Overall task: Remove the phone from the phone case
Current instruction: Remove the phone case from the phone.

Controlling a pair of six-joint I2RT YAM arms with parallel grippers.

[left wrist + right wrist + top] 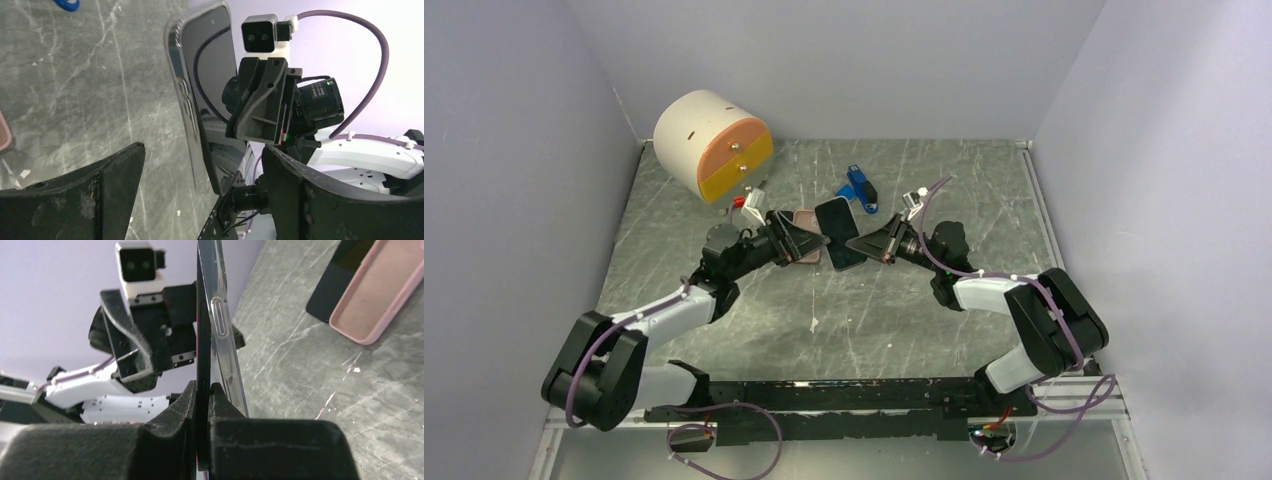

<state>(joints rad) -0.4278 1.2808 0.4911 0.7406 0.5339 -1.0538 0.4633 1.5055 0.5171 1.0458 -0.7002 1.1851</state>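
Observation:
A black phone [836, 220] in a clear phone case [226, 335] is held roughly flat above the middle of the table. My right gripper [202, 387] is shut on the phone [202, 330]. Its right finger sits between the phone and the case wall, which stands off to the right. My left gripper [204, 150] is open, its two fingers wide apart on either side of the cased phone [197, 95] and touching neither face. In the top view the left gripper [809, 240] and right gripper [864, 243] face each other across the phone.
A pink case [804, 248] and a dark phone [846, 257] lie flat on the table under the grippers. A white cylinder with an orange and yellow face [712, 145] stands at the back left. A blue item [859, 187] lies behind the phone. Walls close in on both sides.

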